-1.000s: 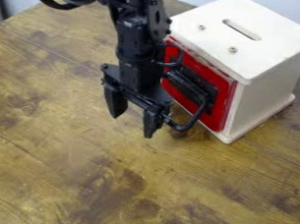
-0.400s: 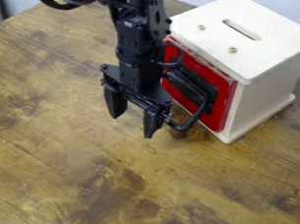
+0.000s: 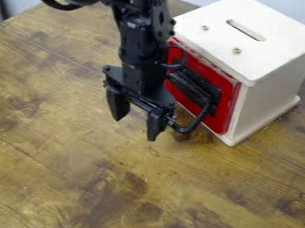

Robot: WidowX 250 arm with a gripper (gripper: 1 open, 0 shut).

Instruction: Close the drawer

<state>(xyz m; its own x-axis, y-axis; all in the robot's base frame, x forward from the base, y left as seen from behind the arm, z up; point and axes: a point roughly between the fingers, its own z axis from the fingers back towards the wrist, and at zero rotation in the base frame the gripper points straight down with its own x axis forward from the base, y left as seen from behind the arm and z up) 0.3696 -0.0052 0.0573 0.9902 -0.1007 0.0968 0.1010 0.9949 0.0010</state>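
So the red-fronted drawer with the black inset panel [image 3: 219,110] sits in the upper right of the shot, in the side of a cream-white box casing with a slot on top [image 3: 261,53]. Its big black loop handle [image 3: 198,121] sticks out from the front, toward the arm. The front looks pretty much flush with the casing, or close to it; with the arm covering part of it, can't really tell if there's a small gap left.

Going outward from there, the black robot arm [image 3: 138,35] comes down from the top, right in front of the drawer. The black fingers [image 3: 137,119] are low over the brown wooden counter [image 3: 70,169], on the side the handle faces, and they're apart with nothing visible between them. The handle is just beside the fingers, off to their right in the view. Whether any part of the gripper touches it, can't tell from this angle.

That's the relation that matters, imo: the drawer lies to the right and a bit up in the view, so any push left to do would go that way, straight into the front. No grasp needed. Main risk would be snagging the loop and dragging the drawer open on the way out.
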